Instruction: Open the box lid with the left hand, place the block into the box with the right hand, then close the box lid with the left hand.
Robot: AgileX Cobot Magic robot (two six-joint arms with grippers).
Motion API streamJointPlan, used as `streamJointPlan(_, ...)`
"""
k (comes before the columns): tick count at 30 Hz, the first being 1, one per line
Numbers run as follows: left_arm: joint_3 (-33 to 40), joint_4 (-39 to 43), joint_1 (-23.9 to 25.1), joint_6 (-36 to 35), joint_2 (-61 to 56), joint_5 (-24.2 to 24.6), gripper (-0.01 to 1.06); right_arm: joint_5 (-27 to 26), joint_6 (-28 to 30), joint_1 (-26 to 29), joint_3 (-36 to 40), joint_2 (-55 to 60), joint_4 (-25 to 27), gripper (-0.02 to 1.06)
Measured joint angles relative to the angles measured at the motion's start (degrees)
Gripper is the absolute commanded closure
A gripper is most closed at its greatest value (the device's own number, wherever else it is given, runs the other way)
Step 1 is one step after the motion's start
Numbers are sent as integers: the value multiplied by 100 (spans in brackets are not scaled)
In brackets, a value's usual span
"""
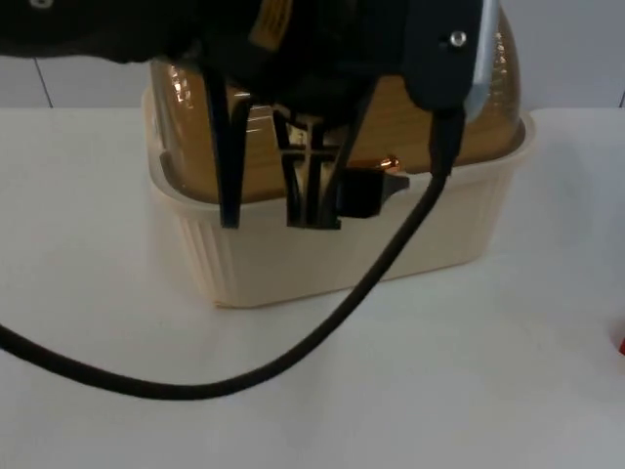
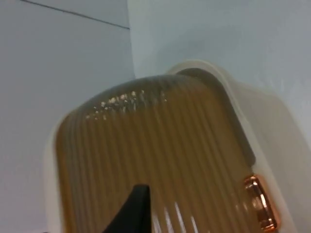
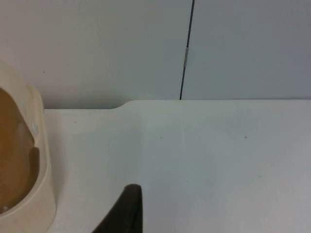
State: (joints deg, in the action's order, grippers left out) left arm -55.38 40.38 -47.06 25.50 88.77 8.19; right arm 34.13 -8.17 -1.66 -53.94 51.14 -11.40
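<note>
A cream box (image 1: 342,249) stands at the middle back of the table with its amber see-through lid (image 1: 488,117) down. The lid carries a copper latch (image 1: 389,163) at its front edge; the ribbed lid (image 2: 160,155) and latch (image 2: 261,208) are close under the left wrist camera. My left gripper (image 1: 273,223) hangs over the lid's front rim, left of the latch, fingers open and holding nothing. A sliver of the red block (image 1: 621,344) shows at the table's right edge. My right gripper (image 3: 127,213) waits high over bare table, to the right of the box's end (image 3: 34,170).
The white table (image 1: 469,391) is bare in front of the box. The grey partition wall (image 3: 233,48) rises just behind the box. The left arm's body covers the back of the lid in the top view.
</note>
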Motion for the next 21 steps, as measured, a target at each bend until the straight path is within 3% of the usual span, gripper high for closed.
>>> streamJointPlan(13,61,466,-57,-1188,607,193,1,-55,0,0,0,0,-14,-1)
streamJointPlan(16,61,1629,-261,-2868,616,826,1,-55,0,0,0,0,-14,-1)
streamJointPlan(17,61,1629,-261,-2868,616,826,1,-55,0,0,0,0,-14,-1)
streamJointPlan(19,61,2751,-441,-4433,672,1647,1,-55,0,0,0,0,-14,-1)
streamJointPlan(21,61,3579,-603,-5404,749,2270,1,-64,-25,0,0,0,-14,-1)
